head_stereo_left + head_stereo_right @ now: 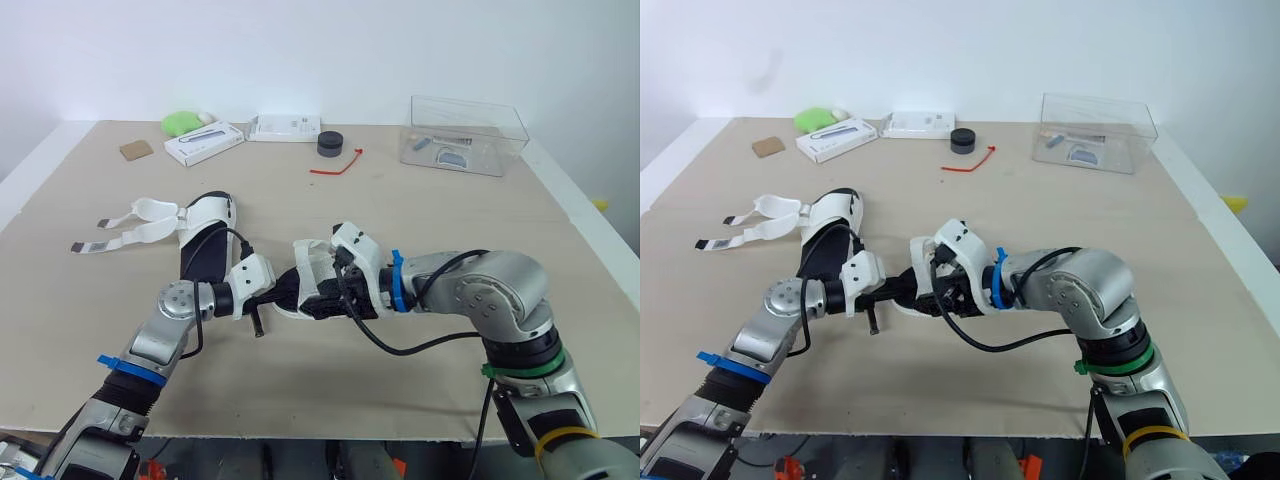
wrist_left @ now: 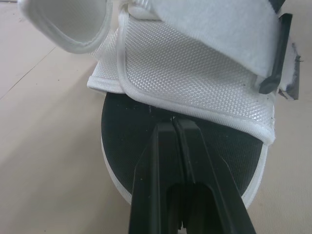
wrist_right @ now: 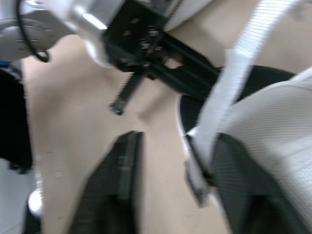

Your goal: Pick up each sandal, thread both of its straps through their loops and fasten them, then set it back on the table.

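Centre of the frame, on the beige tabletop [image 1: 430,220], you have the white-mesh sandal with the black sole [image 1: 308,272] lying between both arms. Your left gripper [image 2: 174,127] has its fingers pressed together, tips touching the edge of the mesh upper above the black insole. Your right gripper [image 3: 173,146] is spread apart, with a loose white webbing strap [image 3: 234,83] crossing between its fingers. Left of centre lies the second matching sandal [image 1: 205,240], its straps splayed flat.
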